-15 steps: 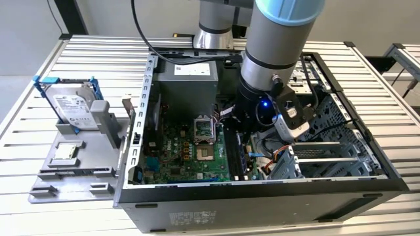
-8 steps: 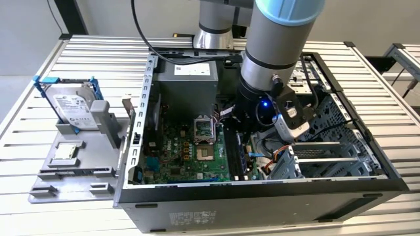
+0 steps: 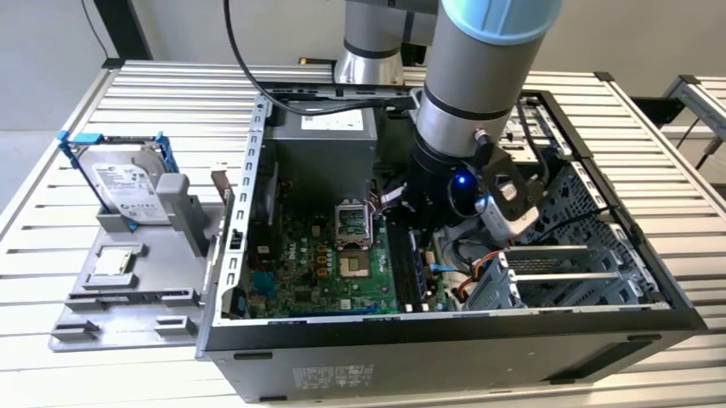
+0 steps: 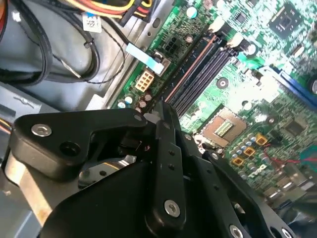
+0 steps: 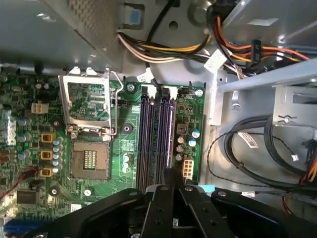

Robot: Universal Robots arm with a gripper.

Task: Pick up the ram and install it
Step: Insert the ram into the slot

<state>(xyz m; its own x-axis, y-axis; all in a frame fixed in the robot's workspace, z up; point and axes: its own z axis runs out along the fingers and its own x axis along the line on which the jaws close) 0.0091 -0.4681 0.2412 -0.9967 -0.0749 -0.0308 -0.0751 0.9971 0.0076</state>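
Note:
My gripper (image 4: 166, 106) is down inside the open computer case (image 3: 454, 340), over the motherboard's black memory slots (image 5: 153, 134). Its two black fingers (image 5: 166, 198) are drawn together to a narrow line. From the fingertips a thin edge runs along the outermost slot. I take this to be the ram (image 4: 190, 69) seen edge-on, held in line with that slot. I cannot tell whether it sits in the slot or just above it. In the exterior view the arm's wrist (image 3: 454, 183) stands over the slots and hides the gripper.
The green motherboard (image 3: 329, 280) carries an open processor socket (image 5: 89, 158) beside the slots. Cable bundles (image 5: 193, 49) and a metal drive cage (image 3: 567, 272) crowd the slot side. Outside the case, a grey fixture (image 3: 125, 289) holds a hard drive in a blue frame (image 3: 119, 174) and a small square chip (image 3: 114, 263).

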